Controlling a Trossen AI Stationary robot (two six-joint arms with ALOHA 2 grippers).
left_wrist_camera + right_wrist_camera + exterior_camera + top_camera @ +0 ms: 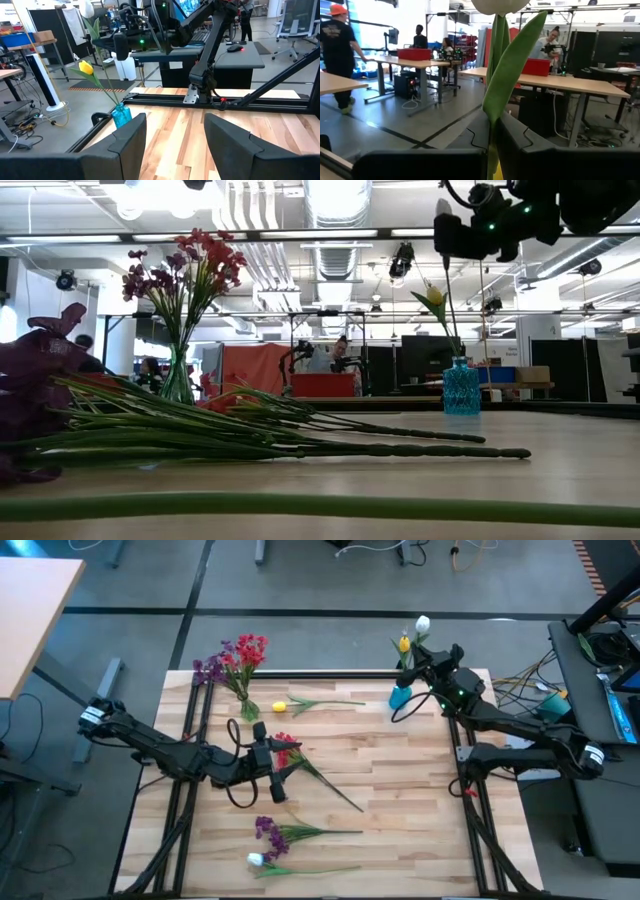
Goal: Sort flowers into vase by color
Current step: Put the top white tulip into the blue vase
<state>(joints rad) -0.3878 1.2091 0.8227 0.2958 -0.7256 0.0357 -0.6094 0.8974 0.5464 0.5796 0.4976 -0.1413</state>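
We have the right gripper (428,648) clamped on the stem of a white tulip (423,625) above the blue vase (400,696), which stands near the bench's far right corner with a yellow tulip (404,642) already in it. The risk, as we judge it, is that the stem misses the narrow neck or knocks the vase over (it looks light), since the wrist camera sees mostly leaf and no vase mouth. Our left gripper (272,762) hovers mid-bench with its fingers (125,139) apart and nothing between them, over a red flower (285,745). A purple flower (266,831) and another white one (257,860) lie near the front edge, a loose yellow one (279,707) lies toward the far edge, and the glass vase (247,708) with red and purple sits far left. Whether the held stem's tip has entered the vase we cannot make out.
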